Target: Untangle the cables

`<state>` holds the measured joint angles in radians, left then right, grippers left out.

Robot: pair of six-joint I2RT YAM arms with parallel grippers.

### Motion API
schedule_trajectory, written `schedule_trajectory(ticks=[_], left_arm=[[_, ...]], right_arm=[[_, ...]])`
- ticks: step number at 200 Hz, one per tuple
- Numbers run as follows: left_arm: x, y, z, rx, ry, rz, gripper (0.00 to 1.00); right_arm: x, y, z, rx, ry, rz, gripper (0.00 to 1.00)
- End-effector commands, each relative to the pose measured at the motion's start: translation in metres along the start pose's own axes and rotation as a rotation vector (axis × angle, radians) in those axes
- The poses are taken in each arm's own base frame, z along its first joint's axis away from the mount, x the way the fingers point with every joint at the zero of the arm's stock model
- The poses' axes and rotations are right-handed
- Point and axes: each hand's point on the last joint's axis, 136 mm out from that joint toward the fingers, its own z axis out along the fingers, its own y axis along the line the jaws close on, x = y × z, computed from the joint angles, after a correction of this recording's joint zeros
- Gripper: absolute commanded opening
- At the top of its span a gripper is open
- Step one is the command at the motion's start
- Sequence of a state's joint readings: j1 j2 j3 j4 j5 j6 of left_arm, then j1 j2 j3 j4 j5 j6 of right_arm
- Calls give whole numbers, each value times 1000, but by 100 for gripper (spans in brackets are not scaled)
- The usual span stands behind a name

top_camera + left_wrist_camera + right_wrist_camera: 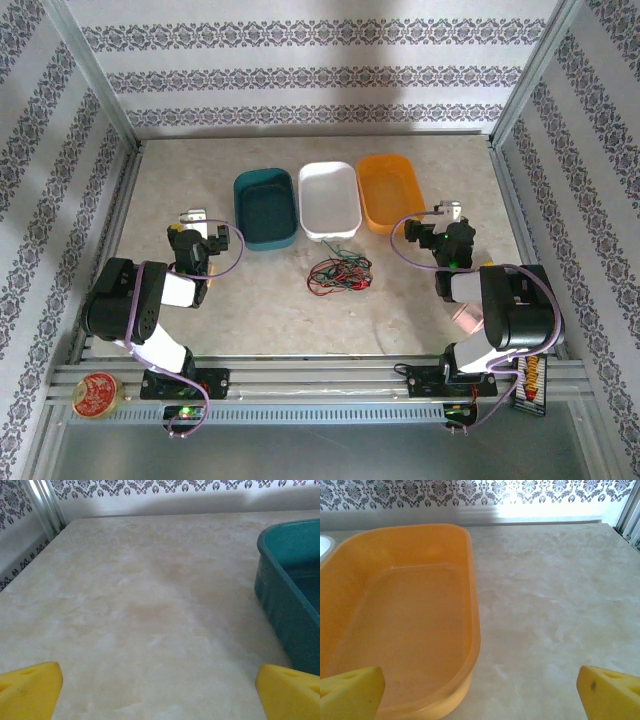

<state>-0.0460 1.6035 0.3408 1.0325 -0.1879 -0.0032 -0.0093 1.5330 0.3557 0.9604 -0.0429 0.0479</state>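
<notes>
Mottled beige table point(270, 310), patterned wallpaper walls point(300, 75), teal tray point(265, 208), white tray point(329, 200) and orange tray point(391, 190) in a row, cables point(338, 273) tangled on bare surface just before the white tray, left gripper point(194, 217) and right gripper point(447, 211) spread wide, grasping nothing.

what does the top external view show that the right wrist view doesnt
Extra in the top external view: the tangled red, green and black cables lying on the table in front of the white tray, the teal tray, and both arms, with the left gripper and right gripper away from the cables. Extra in the right wrist view: its yellow fingertips close up, spread wide apart. Shared: the orange tray, a sliver of the white tray, the marbled table and the patterned wall.
</notes>
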Motion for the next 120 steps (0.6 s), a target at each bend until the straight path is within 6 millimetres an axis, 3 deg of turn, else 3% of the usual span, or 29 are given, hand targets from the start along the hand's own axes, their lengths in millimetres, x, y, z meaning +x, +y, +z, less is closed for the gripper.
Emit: schedule_trajectory(ticks=[1,120], left_arm=[[-7,-3,2,2,-10,4,99],[-6,-3,2,3,-8,6,99]], right_arm=[[-8,2,3,-18,-21,-1,98],[-8,2,3,-25,-21,4,98]])
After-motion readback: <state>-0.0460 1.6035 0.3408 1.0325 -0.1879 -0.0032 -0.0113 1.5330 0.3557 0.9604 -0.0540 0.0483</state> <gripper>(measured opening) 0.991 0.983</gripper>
